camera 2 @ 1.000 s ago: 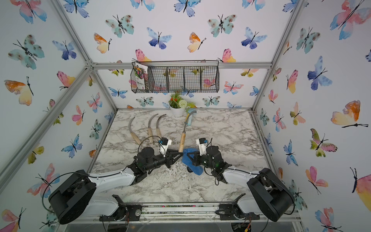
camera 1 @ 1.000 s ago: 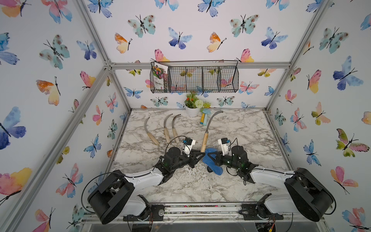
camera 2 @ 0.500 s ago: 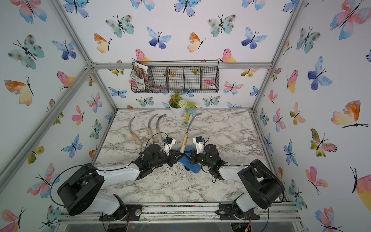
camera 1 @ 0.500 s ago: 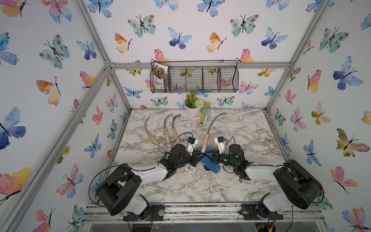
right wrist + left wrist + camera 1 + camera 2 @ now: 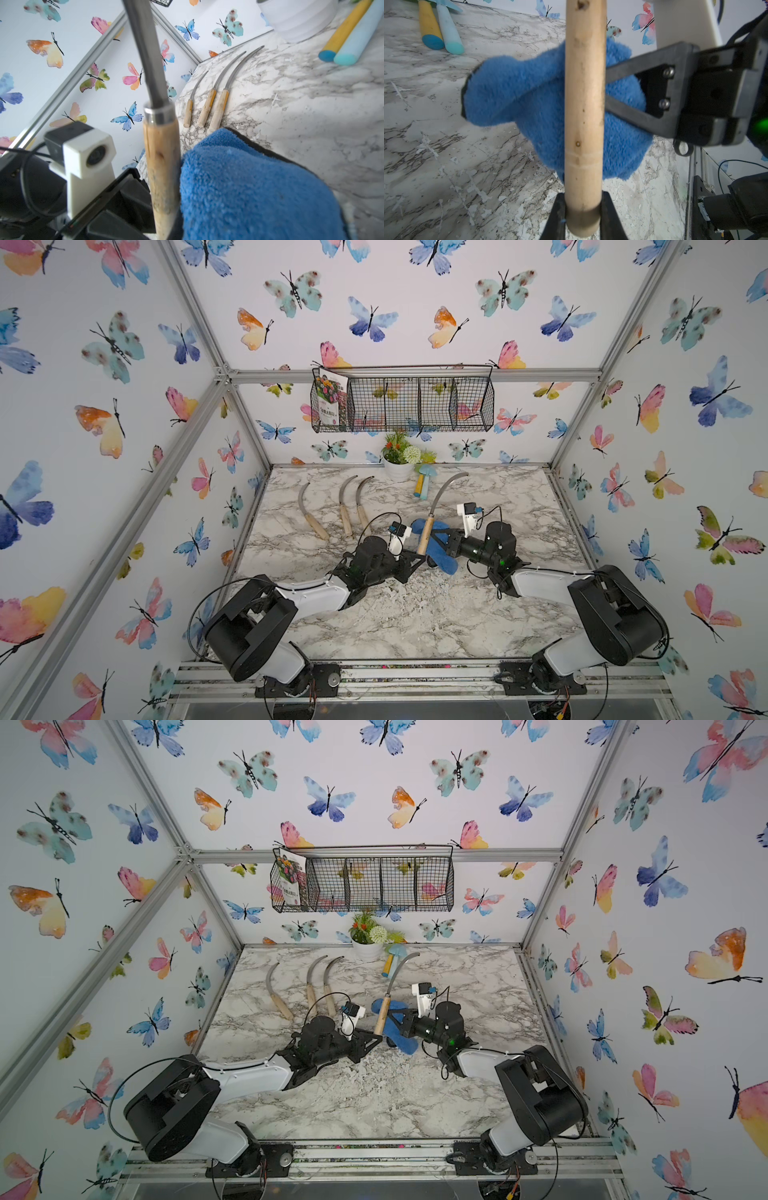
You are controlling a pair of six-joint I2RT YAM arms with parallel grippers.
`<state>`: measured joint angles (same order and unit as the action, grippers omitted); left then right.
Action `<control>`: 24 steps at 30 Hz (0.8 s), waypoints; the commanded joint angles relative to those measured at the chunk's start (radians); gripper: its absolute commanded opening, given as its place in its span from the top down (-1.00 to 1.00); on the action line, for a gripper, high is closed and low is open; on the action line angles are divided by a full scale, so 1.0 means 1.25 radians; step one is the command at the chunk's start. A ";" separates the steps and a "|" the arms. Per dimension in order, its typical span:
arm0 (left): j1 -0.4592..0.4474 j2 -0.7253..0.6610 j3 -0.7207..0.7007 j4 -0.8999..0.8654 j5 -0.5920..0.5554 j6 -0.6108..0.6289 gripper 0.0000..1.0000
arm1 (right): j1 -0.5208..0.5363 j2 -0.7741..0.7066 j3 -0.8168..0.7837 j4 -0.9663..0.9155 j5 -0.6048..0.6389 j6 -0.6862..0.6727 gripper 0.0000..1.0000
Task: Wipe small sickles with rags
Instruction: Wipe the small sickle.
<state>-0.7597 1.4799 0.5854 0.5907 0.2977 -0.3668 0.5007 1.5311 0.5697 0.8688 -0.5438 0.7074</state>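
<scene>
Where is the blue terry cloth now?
In both top views the blue terry cloth is mid-table, clamped in the right hand against the wooden-handled curved sickle held by the left hand.

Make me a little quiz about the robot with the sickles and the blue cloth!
1. True or false: the left gripper is shut on the raised sickle's wooden handle.
2. What does the right gripper pinch? A) the blue rag B) a sponge C) nothing
3. How many sickles lie flat on the marble table?
Key: 1 true; 2 A; 3 three.
</scene>
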 commanded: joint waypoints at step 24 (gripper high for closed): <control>-0.002 0.004 0.019 -0.025 -0.061 0.017 1.00 | 0.070 0.048 -0.091 0.137 -0.051 0.061 0.97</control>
<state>-0.7597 1.4807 0.5911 0.5575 0.2508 -0.3630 0.5694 1.6001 0.4633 0.9516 -0.5941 0.7704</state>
